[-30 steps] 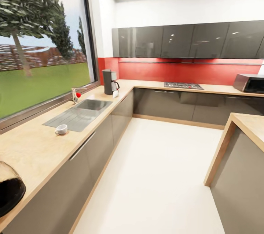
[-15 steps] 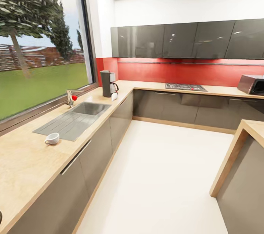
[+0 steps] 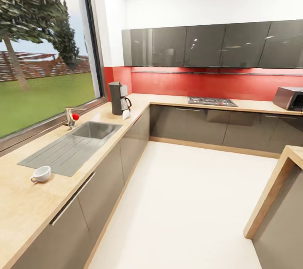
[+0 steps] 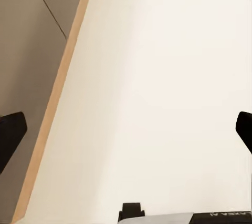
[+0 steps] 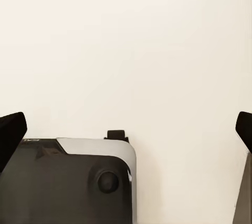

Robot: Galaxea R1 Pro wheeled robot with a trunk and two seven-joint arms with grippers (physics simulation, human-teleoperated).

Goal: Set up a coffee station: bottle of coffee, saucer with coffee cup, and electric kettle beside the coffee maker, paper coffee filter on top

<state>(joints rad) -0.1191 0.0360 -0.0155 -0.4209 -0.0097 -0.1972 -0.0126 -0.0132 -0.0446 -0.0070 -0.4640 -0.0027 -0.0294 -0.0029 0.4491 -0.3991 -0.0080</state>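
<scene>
The robot is travelling through the kitchen with both arms lowered toward the pale floor (image 3: 198, 201). No task item is in either gripper.

**End effectors.** The left gripper (image 4: 126, 129) is hanging with its fingers spread wide, empty, above the floor beside the base of a cabinet front (image 4: 31, 40). The right gripper (image 5: 126, 129) is likewise spread wide and empty, pointing at the floor above part of the robot's own base (image 5: 68, 182).

**Task items.**
- The coffee maker (image 3: 118, 98) is standing at the far left corner of the countertop (image 3: 25, 201), beyond the sink (image 3: 71, 147).
- A small white item (image 3: 126, 114) is sitting just beside the coffee maker on its right; it is too small to identify.
- The coffee cup (image 3: 41, 174) is resting on the near left stretch of the countertop, close to the near end of the sink's drainboard, well apart from the coffee maker and not on a saucer.

**Step in hand (judgement).** The cup-and-saucer step appears unfinished, and the robot appears to be on its way to collect an item.

**Next move (judgement).** If the cup is the target, the base should be stopping alongside the near left counter. The left arm is the nearer one; it needs raising from floor level to counter height, then closing on the cup's rim or body.
</scene>
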